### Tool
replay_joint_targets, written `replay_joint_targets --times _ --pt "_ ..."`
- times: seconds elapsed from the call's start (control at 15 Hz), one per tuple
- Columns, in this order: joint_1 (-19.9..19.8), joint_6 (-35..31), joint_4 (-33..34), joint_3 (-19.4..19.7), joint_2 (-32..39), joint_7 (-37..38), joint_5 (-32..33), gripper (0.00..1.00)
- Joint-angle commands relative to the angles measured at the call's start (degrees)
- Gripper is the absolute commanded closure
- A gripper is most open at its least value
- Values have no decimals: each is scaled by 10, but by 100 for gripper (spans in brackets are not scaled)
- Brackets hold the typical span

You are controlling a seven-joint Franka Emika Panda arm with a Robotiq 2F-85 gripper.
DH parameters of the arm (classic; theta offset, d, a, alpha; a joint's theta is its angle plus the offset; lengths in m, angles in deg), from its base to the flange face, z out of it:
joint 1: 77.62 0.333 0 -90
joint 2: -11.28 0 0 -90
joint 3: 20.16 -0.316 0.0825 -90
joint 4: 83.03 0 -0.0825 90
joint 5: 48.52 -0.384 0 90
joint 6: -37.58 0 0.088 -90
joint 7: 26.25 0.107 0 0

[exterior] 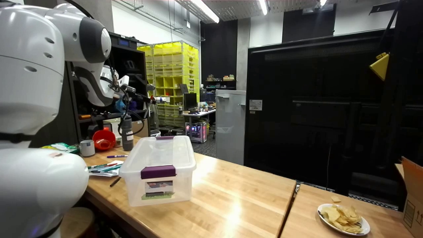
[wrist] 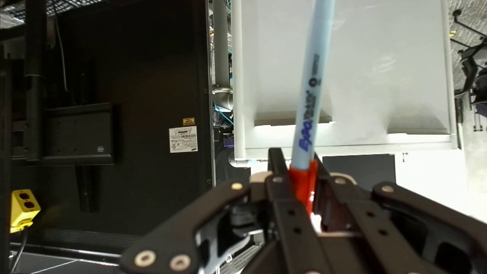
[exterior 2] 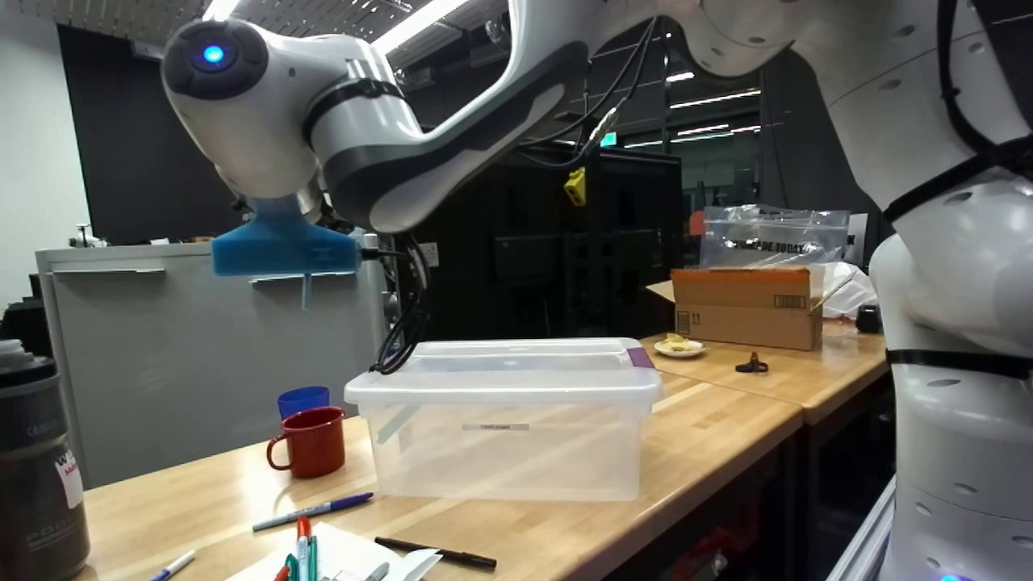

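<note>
- Above the worktop (exterior: 238, 185), I am holding out my pincer (wrist: 297, 161), and it is gripping a marker (wrist: 312, 95): its two fingers (wrist: 277, 163) are squeezing the red end (wrist: 302, 182) from both sides.
- Past the fingers, the pale barrel (wrist: 319, 49) of the marker is sticking out, and its blue lettering (wrist: 305, 135) is showing in the wrist view.
- In an exterior view, the marker is appearing as a thin stick under the blue part (exterior 2: 274, 246) at the end of my arm (exterior 2: 476, 129), higher than the lid (exterior 2: 516, 391) of the clear box (exterior 2: 557, 460); I am not making out whether it is hovering directly over that box.
- On the worktop, the clear box is standing with its lid on, and a purple latch (exterior: 158, 172) is showing at one end.
- Near the box, a red mug (exterior 2: 316, 444) is standing, with a blue cup (exterior 2: 303, 400) showing just behind it.
- Also near the box, a purple-and-grey pen (exterior 2: 315, 511) and a black pen (exterior 2: 440, 553) are lying, and more pens (exterior 2: 303, 549) are lying on white paper (exterior 2: 347, 545).
- Elsewhere on the worktop, a dark bottle (exterior: 127, 135) is standing near a grey mug (exterior: 86, 148) and a red container (exterior: 104, 137).
- Well apart from these, a white plate (exterior: 365, 227) is carrying chips (exterior: 342, 218), one loose chip (exterior: 335, 199) is lying just beside it, and a cardboard box (exterior 2: 742, 323) is standing near.
- Beyond the worktop, a grey cabinet (exterior: 231, 129) is standing beside a large black panel (wrist: 144, 95).
</note>
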Motion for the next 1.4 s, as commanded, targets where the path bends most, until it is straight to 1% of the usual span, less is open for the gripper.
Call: replay_joint_targets --times 0.0,0.4,0.53,0.67,0.93,1.13,1.33 --pt "-5 -52 -25 -21 -22 -2 -14 96" --pt "-10 -275 -157 -55 -102 31 0 96" --pt "-11 -303 -186 -53 -132 55 19 96" --pt "-19 -326 -207 -47 -162 78 23 96" --pt "-40 -349 -234 -39 -210 89 17 96" --pt "-51 -359 -247 -36 -224 89 19 96" --pt "-58 -373 -256 -33 -221 93 20 96"
